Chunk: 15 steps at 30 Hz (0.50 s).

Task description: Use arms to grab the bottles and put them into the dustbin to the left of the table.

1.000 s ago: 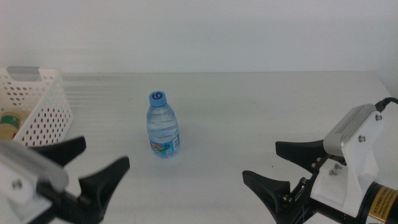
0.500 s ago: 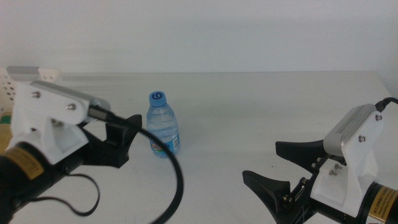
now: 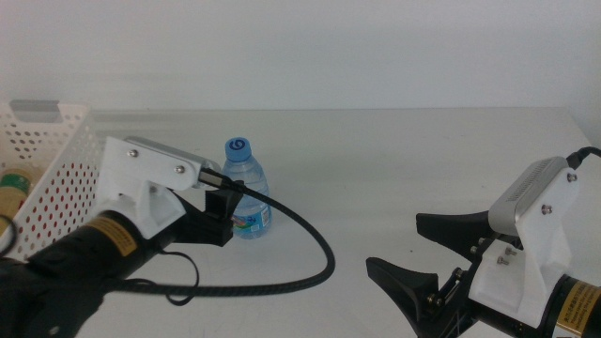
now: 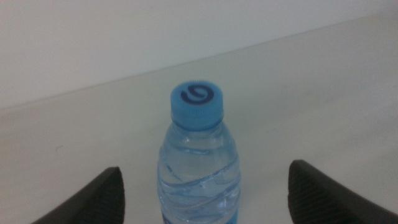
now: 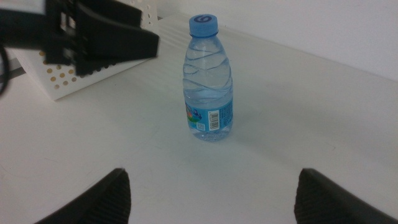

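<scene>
Small water bottle (image 3: 246, 190) standing upright mid-table (image 3: 394, 178), blue cap on top. Left gripper (image 4: 202, 193) right up at it, jaws spread wide with the bottle ahead of them, not touching. Right gripper (image 3: 427, 249) parked low at the right, well apart from the bottle, jaws spread too. White dustbin (image 3: 58, 155) sitting at the left edge, things already inside.

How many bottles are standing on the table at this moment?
1. The water bottle stands upright on the table, near the left gripper, whose fingers are open. Something partly hidden lies in the dustbin and may be more.
</scene>
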Each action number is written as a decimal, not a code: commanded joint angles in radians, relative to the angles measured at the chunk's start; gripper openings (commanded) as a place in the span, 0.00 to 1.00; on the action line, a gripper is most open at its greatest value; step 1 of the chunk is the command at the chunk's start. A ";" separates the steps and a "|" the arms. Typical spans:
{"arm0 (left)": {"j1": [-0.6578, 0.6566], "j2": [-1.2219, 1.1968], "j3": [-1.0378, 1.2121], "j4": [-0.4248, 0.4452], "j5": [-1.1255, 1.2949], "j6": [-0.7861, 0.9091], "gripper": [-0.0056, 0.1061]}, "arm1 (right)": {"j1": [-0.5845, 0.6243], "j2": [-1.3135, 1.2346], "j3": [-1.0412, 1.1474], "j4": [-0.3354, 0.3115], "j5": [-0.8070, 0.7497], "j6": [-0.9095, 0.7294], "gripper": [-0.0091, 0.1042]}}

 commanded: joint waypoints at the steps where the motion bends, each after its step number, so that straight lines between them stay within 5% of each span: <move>1: 0.000 0.030 -0.030 0.000 -0.153 -0.017 0.79 | 0.000 -0.018 -0.020 0.000 -0.069 -0.013 0.75; 15: 0.000 0.282 -0.030 0.012 -0.469 -0.066 0.79 | 0.000 -0.018 -0.020 0.000 -0.069 -0.013 0.75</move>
